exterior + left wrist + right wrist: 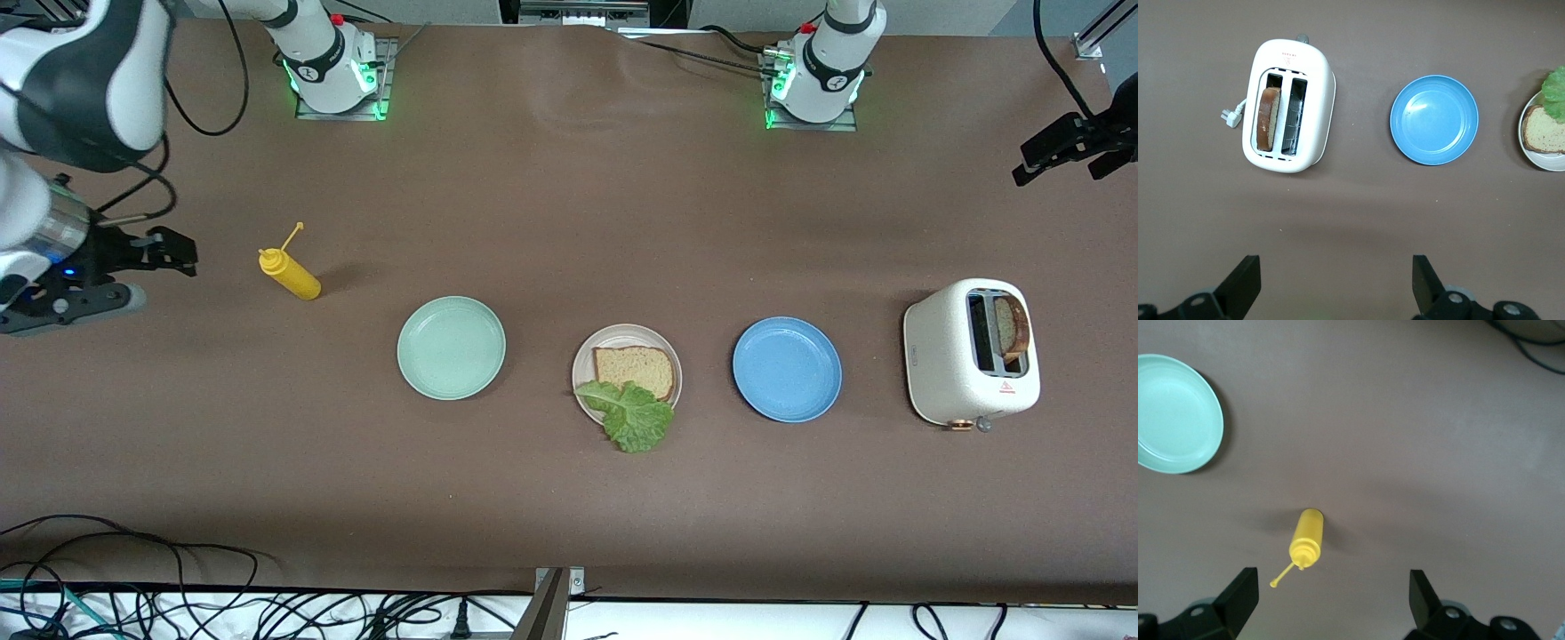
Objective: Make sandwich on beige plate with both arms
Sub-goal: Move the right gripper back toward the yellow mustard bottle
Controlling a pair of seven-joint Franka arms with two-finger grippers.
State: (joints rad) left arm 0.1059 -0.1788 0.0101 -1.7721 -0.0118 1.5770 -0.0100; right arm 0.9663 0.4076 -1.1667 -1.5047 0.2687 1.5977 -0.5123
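The beige plate (627,336) lies mid-table with one brown bread slice (633,369) on it. A green lettuce leaf (633,416) lies on the slice's nearer edge and hangs over the rim. A second bread slice (1012,327) stands in a slot of the white toaster (942,356). My left gripper (1036,160) is open and empty, in the air at the left arm's end of the table; its wrist view shows its gripper (1336,287), the toaster (1315,100), the slice in it (1269,117) and the beige plate (1538,160). My right gripper (182,253) is open and empty near the mustard bottle (289,274).
A mint green plate (451,347) lies beside the beige plate toward the right arm's end, a blue plate (787,369) toward the left arm's end. The right wrist view shows its gripper (1331,607), the mustard bottle (1306,537) and the mint plate (1175,413). Cables run along the nearest table edge.
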